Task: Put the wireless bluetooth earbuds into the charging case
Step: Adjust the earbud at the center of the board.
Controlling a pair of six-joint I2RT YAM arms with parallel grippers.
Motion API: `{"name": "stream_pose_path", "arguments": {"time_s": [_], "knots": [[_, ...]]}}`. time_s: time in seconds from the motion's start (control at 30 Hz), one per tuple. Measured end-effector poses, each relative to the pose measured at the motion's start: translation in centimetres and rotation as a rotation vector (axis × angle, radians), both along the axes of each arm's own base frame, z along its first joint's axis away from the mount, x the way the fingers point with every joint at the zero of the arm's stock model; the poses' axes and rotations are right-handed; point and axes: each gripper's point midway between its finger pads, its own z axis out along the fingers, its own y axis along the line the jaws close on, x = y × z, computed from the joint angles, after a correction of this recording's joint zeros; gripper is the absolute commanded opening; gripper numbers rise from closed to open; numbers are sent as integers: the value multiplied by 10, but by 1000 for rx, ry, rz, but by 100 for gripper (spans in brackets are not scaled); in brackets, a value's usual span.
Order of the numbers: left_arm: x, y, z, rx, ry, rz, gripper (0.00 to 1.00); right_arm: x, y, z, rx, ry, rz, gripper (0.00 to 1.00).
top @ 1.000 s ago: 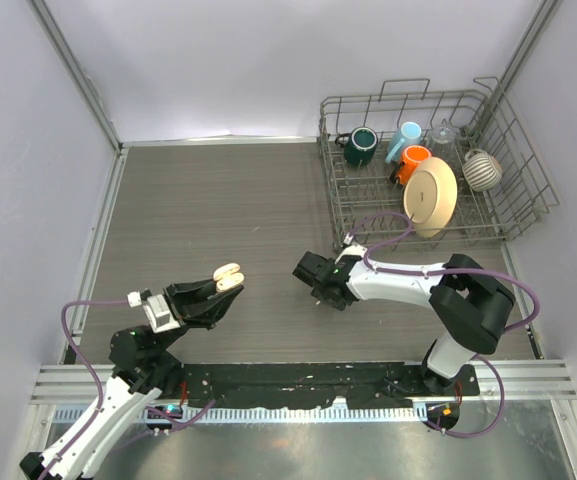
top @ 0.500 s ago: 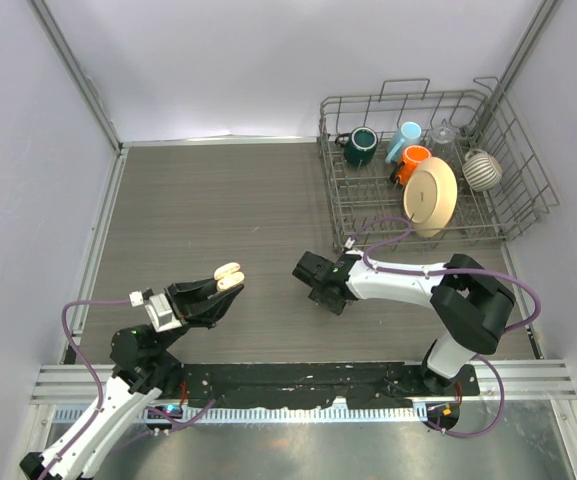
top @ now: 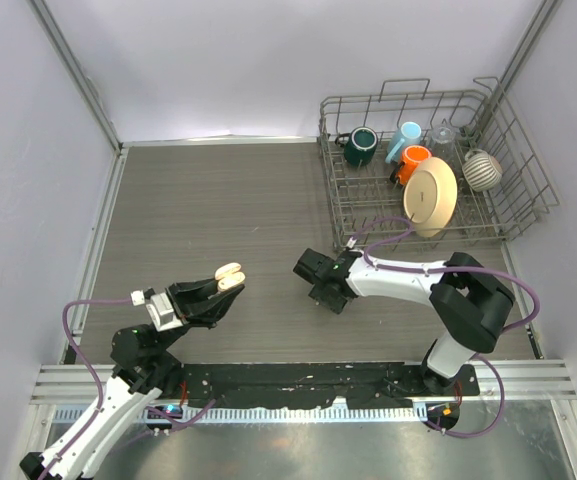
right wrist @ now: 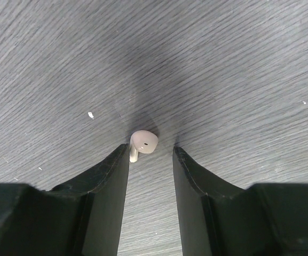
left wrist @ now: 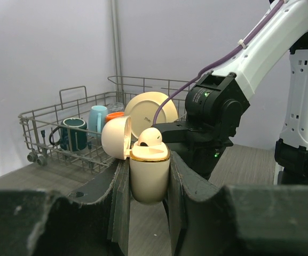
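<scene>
- We see the right gripper (right wrist: 150, 153) low over the table (right wrist: 239, 58). Its jaws are part open with a narrow gap and have hold of nothing.
- The loose earbud (right wrist: 143, 142) lies on the table right at the mouth of that gap. Its stem touches, or all but touches, 1 finger (right wrist: 108, 173).
- The left gripper (top: 226, 278) is clamped on the charging case (left wrist: 149, 176) and holds it upright off the table with the lid (left wrist: 115, 137) hinged open. 1 seated earbud (left wrist: 150, 137) sits in the case; we cannot tell how the other socket stands.
- We judge the loose earbud to be feather-light, rigid and glossy. It is smooth hard plastic with a rounded head and a short stem, far smaller than a finger.
- Squeezed on the curved head it would likely skid or flick away, so crushing is the lesser worry.
- We would take it across the sides of the head or along the stem, centred on the pads, and close gently.
- The case is cream, with a rounded-square body, a thin gold-toned band at the rim and a domed lid. Its shell looks stiff and slick, though it sits well wedged between the matte black fingers.
- The table is a matte grey-brown wood-grain surface with a few white specks, which should let the earbud slide if nudged.
</scene>
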Motion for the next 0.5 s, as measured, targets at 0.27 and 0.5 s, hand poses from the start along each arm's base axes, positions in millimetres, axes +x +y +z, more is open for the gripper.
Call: {"name": "stream_pose_path", "arguments": {"time_s": [0.27, 0.5], "knots": [[0, 0, 0, 1, 1, 0, 0, 2, -1, 0, 14, 29, -20, 41], [0, 0, 0, 1, 2, 1, 0, 0, -5, -2, 4, 47, -26, 34]]}}
